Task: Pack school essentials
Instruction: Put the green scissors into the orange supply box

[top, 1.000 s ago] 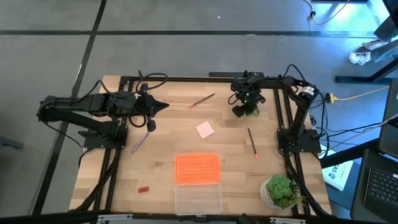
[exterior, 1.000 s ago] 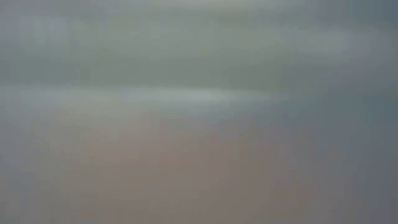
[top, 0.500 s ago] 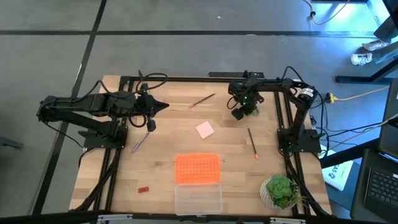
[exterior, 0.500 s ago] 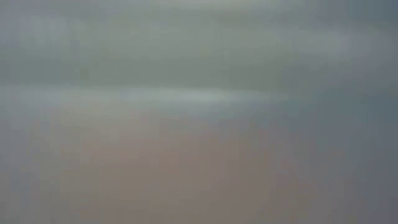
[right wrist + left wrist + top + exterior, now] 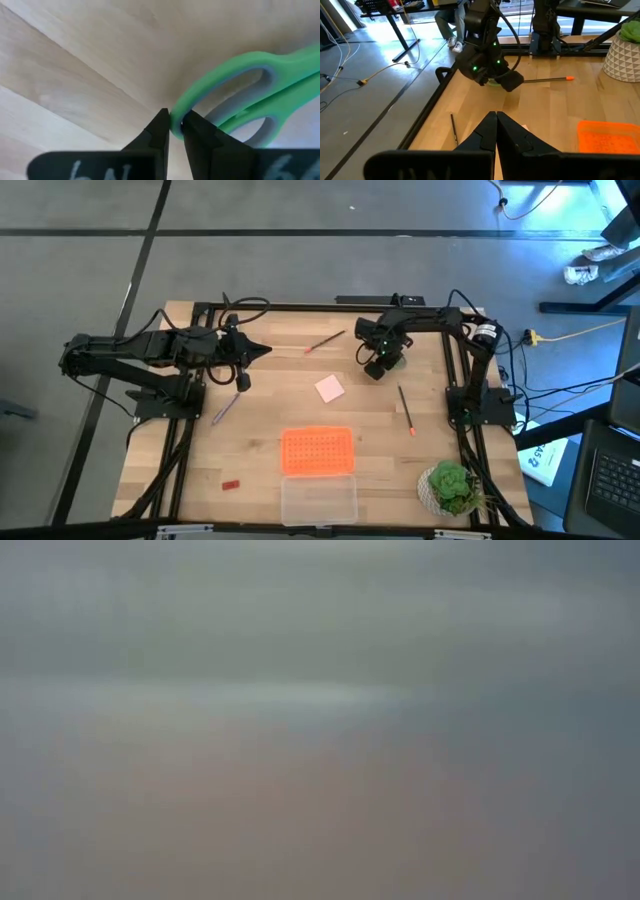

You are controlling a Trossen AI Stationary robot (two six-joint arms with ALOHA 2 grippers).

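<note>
Clearly, in the high view the right gripper (image 5: 374, 369) sits at the far right part of the tabletop (image 5: 260, 445), and only a little green of the scissors (image 5: 393, 361) shows under it. The clear box (image 5: 318, 501) lies at the near edge, with its orange lid (image 5: 317, 451) just beyond it, so the scissors must travel toward the near side. The left gripper (image 5: 262, 350) waits at the far left, well apart from the scissors, so the right arm is the nearer one.

The low view shows only a grey blur; nothing can be told from it.

From the left wrist view, the left jaws are pressed together and hold nothing. Across the tabletop the right gripper (image 5: 510, 80) stands low over a bit of green.

Closest is the right wrist view: the right jaws are clamped on the rim of one green handle loop (image 5: 220, 90). The scissors run away from the jaws toward one side, so their long axis lies across the grip, not in line with it. I judge they may swing when lifted.
</note>
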